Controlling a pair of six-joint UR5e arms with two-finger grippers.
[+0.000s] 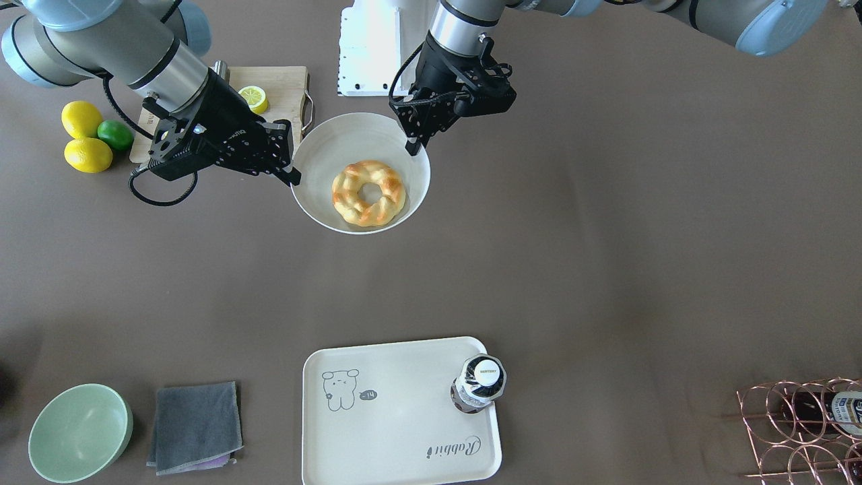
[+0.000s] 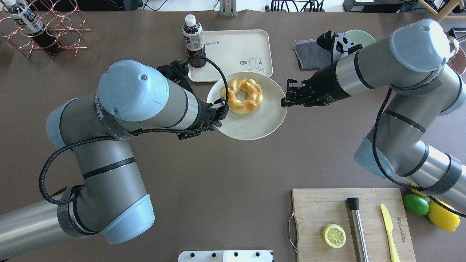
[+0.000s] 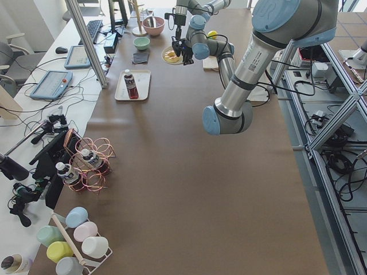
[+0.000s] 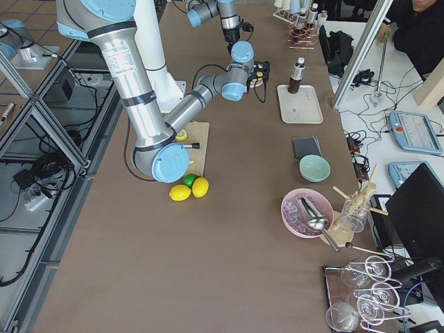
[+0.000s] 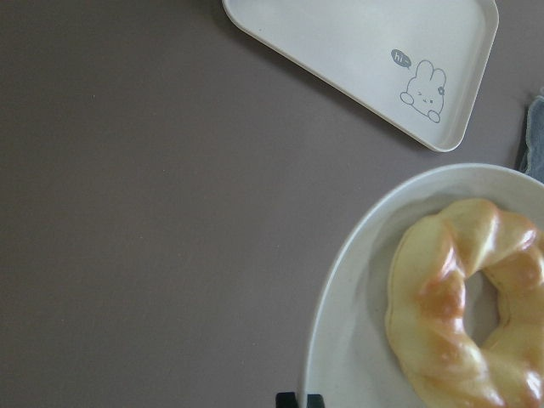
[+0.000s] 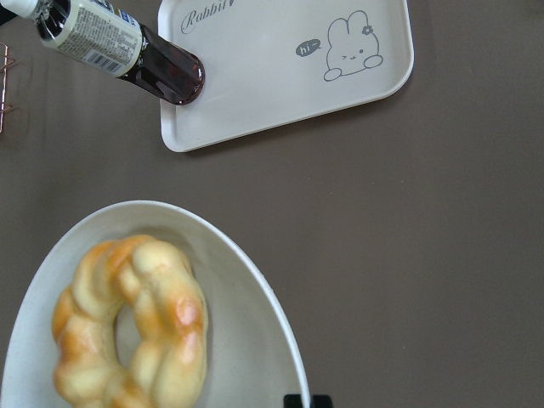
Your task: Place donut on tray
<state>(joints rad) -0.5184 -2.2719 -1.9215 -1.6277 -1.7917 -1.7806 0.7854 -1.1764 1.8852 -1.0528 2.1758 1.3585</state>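
Observation:
The golden braided donut (image 1: 350, 185) lies on a white plate (image 1: 323, 148) held between both arms. My left gripper (image 1: 417, 145) is shut on the plate's rim on one side, and my right gripper (image 1: 293, 176) is shut on the opposite rim. The overhead view shows the same: donut (image 2: 233, 98), plate (image 2: 251, 127), left gripper (image 2: 220, 114), right gripper (image 2: 285, 103). The cream tray (image 1: 404, 431) with the rabbit drawing lies on the table beyond the plate (image 2: 233, 47). Both wrist views show the donut (image 5: 433, 297) (image 6: 170, 314) and the tray (image 5: 357, 42) (image 6: 272, 76).
A dark drink bottle (image 1: 479, 384) stands on one corner of the tray. A grey cloth (image 1: 195, 424) and a green bowl (image 1: 79, 431) lie beside the tray. A wooden cutting board (image 2: 349, 222) with a lemon half, lemons, a lime (image 1: 116, 135) and a copper rack (image 1: 801, 424) sit at the edges.

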